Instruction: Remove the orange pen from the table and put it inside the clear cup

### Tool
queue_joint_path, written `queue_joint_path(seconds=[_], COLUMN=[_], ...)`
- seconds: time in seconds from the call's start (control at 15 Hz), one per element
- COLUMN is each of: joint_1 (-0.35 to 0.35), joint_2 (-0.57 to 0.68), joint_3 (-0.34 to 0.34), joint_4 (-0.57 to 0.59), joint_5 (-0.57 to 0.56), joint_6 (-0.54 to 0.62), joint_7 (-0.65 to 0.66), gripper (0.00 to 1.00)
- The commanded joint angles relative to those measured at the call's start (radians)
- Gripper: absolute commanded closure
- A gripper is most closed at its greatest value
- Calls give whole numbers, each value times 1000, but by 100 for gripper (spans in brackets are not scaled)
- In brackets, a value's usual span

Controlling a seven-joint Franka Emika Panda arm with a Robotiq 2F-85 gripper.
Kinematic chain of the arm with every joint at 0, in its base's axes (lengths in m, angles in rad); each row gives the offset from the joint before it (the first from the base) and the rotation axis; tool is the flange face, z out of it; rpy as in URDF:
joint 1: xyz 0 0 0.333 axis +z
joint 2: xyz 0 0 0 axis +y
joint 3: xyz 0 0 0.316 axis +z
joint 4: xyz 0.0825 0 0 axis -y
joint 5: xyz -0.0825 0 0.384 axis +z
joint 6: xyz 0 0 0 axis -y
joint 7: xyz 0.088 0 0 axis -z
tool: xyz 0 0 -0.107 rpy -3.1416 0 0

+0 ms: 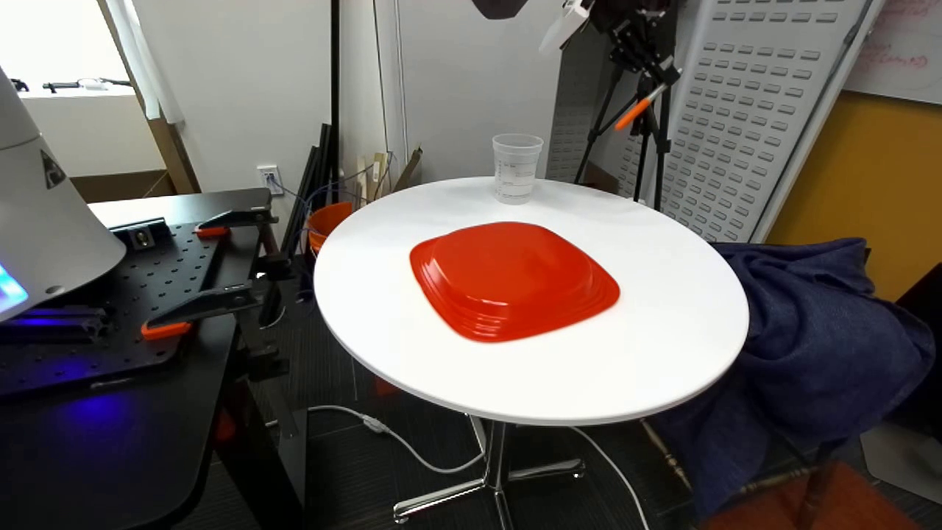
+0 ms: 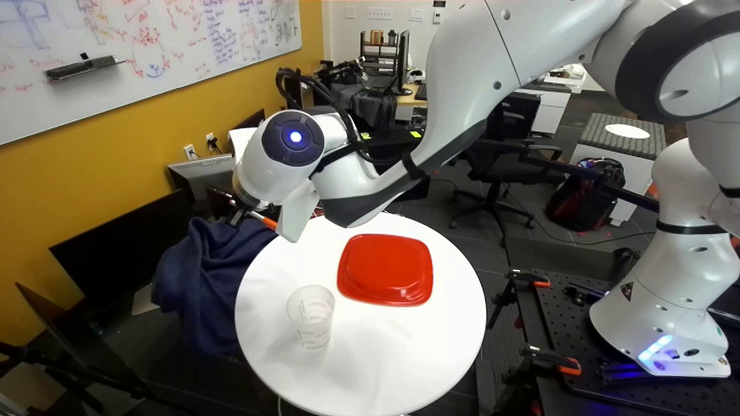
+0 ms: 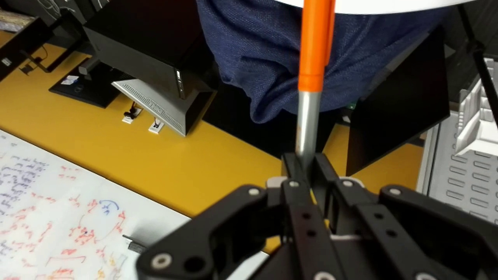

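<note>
My gripper is shut on the orange pen, its fingers pinching the silver-grey end while the orange barrel sticks out beyond the tips. In an exterior view the pen hangs tilted in the air, orange end lower, to the right of the cup and higher than it. Another exterior view has the pen partly behind a white arm part. The clear cup stands upright near the edge of the round white table; the cup also shows there apart from the gripper.
A large orange-red square plate lies upside down mid-table. Beside the table, dark blue cloth drapes over something. A black tripod stands behind the table in an exterior view. The black workbench carries the robot base.
</note>
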Motion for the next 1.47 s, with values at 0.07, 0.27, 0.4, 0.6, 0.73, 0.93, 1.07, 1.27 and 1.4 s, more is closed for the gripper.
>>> queue_joint_path(seconds=[0.07,0.27,0.4,0.6,0.73,0.93,1.07,1.27,1.4], joint_1=[54,102,133,175,202,233,256,293,324], joint_2=[27,28,27,23,21,14,7,-11,-19], joint_3=[-84,-136,-159,-177,-189,-198,-201,-205,-214], joint_4=[18,17,14,6,0,-19,-37,-68,-85], joint_5=[-101,-176,-225,-285,-327,-383,-427,-498,-556], joint_6=[76,87,81,72,72,84,80,67,60], joint_7=[204,329,395,468,519,592,649,729,793], gripper=[97,97,97,97,97,97,97,97,97])
